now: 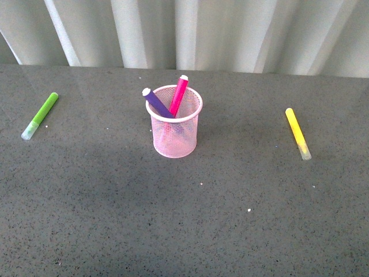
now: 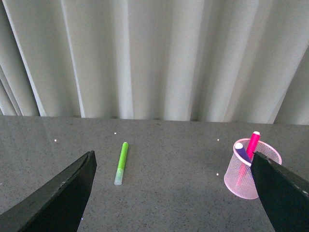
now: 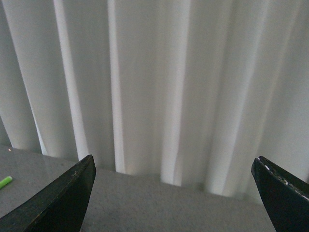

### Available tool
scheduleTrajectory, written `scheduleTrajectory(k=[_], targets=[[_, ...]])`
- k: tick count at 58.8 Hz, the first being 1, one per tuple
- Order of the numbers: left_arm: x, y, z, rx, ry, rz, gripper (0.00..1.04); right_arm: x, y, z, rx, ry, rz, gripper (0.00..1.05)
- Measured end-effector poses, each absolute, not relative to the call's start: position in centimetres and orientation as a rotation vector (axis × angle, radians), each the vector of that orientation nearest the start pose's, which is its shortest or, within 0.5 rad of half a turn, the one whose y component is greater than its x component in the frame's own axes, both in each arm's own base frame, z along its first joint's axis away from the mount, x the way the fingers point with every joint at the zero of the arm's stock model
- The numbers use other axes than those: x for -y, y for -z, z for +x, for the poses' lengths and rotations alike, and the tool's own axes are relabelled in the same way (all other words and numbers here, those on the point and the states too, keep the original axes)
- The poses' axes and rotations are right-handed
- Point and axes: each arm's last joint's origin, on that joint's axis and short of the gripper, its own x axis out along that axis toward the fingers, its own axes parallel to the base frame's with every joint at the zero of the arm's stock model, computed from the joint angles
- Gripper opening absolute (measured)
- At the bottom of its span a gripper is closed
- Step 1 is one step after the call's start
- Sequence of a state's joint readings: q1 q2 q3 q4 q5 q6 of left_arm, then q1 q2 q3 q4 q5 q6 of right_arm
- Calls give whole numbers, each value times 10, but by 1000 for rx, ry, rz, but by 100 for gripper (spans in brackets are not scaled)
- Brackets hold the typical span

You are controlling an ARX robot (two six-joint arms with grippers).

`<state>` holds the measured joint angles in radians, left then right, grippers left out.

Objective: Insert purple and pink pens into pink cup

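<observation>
On the dark speckled desk [image 1: 184,219], the pink cup [image 1: 174,128] stands upright near the middle, with the purple pen [image 1: 157,103] and the pink pen [image 1: 179,96] both inside it, their upper ends leaning out above the rim in different directions, the purple one toward the left and the pink one toward the back. A lime-green marker [image 1: 40,116] lies flat well off to the left of the cup, and a yellow marker [image 1: 298,134] lies flat well off to the right. Pale curtains [image 1: 184,32] hang behind the desk. Neither arm appears in the front view. The left claw [image 2: 171,193] is spread wide with nothing between its fingers, and the right claw [image 3: 171,193], facing the curtains, is likewise wide and empty.
</observation>
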<state>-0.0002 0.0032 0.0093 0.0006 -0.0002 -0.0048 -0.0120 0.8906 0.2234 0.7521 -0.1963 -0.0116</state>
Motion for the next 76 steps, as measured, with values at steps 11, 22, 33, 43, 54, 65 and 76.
scheduleTrajectory(k=[11,22,33,43,54,65,76], targets=[[0,-166,97,7,0,-5,98,1,-190,164,-14,3,-11,61],[0,-166,97,7,0,-5,98,0,-183,151,-9,0,-11,29],[0,-166,97,7,0,-5,98,0,-177,139,-7,1,-10,3],[0,-166,97,7,0,-5,98,0,-172,132,-2,2,-10,3],[0,-166,97,6,0,-5,98,0,-173,126,19,2,-11,3],[0,-166,97,7,0,-5,98,0,-174,120,24,2,-11,3],[0,-166,97,7,0,-5,98,0,-174,115,25,2,-11,3]])
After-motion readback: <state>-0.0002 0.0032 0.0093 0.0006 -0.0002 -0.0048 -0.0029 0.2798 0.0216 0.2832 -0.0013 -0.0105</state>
